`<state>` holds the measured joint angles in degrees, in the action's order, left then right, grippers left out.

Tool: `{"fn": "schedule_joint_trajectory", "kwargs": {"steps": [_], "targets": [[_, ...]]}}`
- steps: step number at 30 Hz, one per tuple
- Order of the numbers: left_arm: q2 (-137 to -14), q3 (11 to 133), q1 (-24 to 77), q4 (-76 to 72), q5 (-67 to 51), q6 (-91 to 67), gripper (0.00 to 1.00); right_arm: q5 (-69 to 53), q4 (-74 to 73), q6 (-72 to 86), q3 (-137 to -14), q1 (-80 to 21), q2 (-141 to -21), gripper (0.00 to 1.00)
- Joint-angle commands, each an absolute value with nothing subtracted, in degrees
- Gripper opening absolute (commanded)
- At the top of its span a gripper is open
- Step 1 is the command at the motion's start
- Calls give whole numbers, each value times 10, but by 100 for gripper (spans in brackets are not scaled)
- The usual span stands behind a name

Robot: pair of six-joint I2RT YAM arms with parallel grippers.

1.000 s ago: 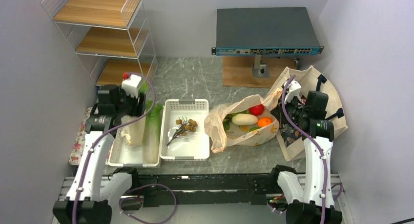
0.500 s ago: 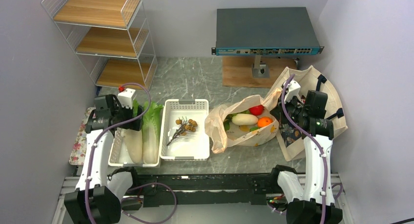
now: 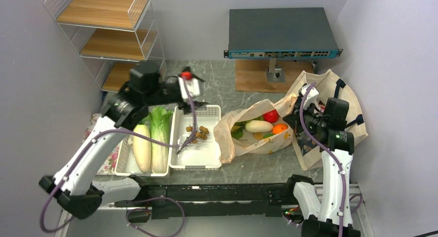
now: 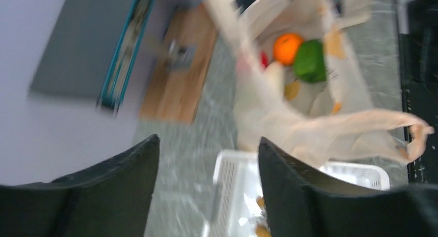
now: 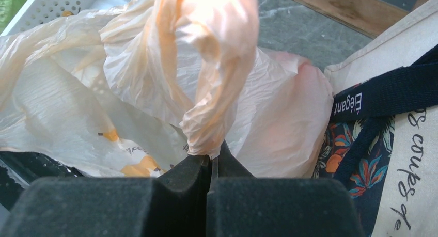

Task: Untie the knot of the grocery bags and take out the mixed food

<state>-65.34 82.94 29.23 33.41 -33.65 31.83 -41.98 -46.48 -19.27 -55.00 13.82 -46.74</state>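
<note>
Progress: about midway, I'd say. Plastic bag [image 3: 230, 139] lies on the table [image 3: 206, 82] with its mouth wide, and I can see no knot in it. Out already: a radish [image 3: 142, 148] and cabbage [image 3: 160, 133] in the left tray [image 3: 124, 167], nuts [image 3: 199, 131] in the middle tray [image 3: 199, 157]. Left inside the bag: second radish [image 3: 259, 126], apple [image 3: 271, 115], orange [image 3: 280, 128] and some green item [image 4: 310, 61]. Right gripper [image 5: 212, 157] is clenched on the bag's twisted rim, holding it up beside the tote [image 3: 335, 87]. Left gripper [image 4: 207, 144] is spread and empty, above the middle tray's far end. Tote contents are hidden, so I can't tell what's left there.
</note>
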Motion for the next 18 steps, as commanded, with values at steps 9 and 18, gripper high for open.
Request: {"fn": "schedule_joint_trajectory", "kwargs": {"steps": [9, 18], "targets": [[-894, 876, 604, 267, -333, 641, 41, -381, -587, -332, -593, 137, -447, 0], [-1092, 894, 616, 229, -209, 683, 49, -335, -653, -383, -606, 137, -473, 0]]}}
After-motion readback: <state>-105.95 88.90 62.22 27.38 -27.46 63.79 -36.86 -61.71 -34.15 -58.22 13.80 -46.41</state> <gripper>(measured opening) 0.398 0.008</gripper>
